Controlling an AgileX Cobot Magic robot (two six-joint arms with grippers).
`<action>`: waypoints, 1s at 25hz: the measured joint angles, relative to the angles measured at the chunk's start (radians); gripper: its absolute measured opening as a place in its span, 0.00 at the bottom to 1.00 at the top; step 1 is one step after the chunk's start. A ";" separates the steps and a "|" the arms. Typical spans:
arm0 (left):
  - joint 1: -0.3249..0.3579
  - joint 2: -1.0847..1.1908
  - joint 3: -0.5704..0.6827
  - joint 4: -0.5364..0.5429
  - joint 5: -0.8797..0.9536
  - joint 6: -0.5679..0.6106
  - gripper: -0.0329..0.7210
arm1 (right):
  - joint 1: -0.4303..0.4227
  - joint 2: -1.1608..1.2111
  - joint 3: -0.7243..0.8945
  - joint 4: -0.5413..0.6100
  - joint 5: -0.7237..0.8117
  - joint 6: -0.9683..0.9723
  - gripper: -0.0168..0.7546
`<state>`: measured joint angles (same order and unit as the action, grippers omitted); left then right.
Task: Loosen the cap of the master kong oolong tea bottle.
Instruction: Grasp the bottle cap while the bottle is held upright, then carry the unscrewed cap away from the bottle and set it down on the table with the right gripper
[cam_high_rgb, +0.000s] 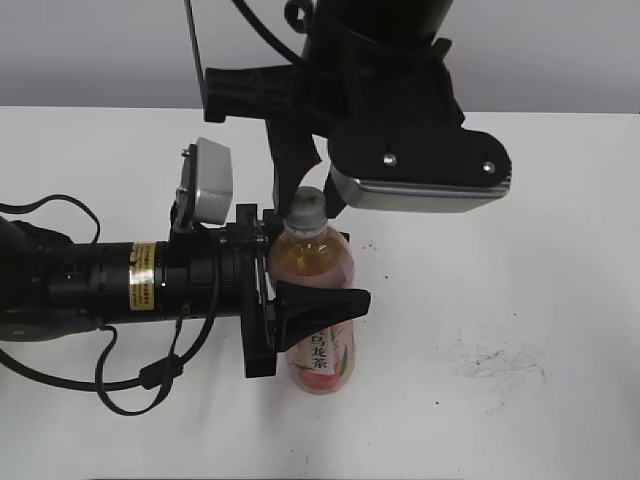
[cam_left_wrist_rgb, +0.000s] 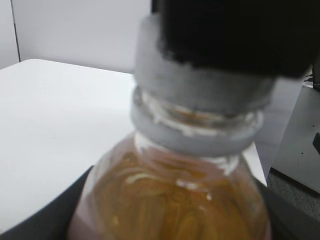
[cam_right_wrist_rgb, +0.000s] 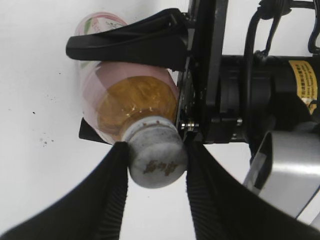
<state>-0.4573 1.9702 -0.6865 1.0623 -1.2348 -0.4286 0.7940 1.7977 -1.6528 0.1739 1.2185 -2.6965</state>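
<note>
My left tool (cam_high_rgb: 300, 290) is pinching the clear plastic bottle of amber tea with the pink label (cam_high_rgb: 315, 300), which is standing upright on the white desk (cam_high_rgb: 520, 250). The exterior view is hiding my right tool behind its wrist housing. The right wrist view is showing my right tool (cam_right_wrist_rgb: 156, 160) pressing both ribbed black fingers (cam_right_wrist_rgb: 112, 195) against the small round white ribbed cap (cam_right_wrist_rgb: 155, 156). The left wrist view is showing the threaded neck (cam_left_wrist_rgb: 197, 122), blurred.

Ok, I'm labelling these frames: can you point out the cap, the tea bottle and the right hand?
cap (cam_right_wrist_rgb: 156, 159): right wrist view, on its flat top.
tea bottle (cam_high_rgb: 322, 352): exterior view, on the pink label.
right hand (cam_right_wrist_rgb: 154, 172): right wrist view, midway between its fingertips, at the cap.
</note>
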 joint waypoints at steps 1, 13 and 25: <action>0.000 0.000 0.000 0.001 0.000 0.000 0.63 | 0.000 0.000 0.000 0.000 0.000 -0.004 0.38; 0.000 0.000 0.000 0.012 0.001 -0.001 0.63 | 0.000 -0.038 -0.002 -0.009 0.002 -0.007 0.37; 0.000 0.000 0.000 0.012 0.001 -0.001 0.63 | -0.094 -0.091 0.010 -0.106 0.001 0.514 0.37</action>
<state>-0.4573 1.9702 -0.6865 1.0738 -1.2339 -0.4299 0.7005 1.7068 -1.6430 0.0675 1.2197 -2.1824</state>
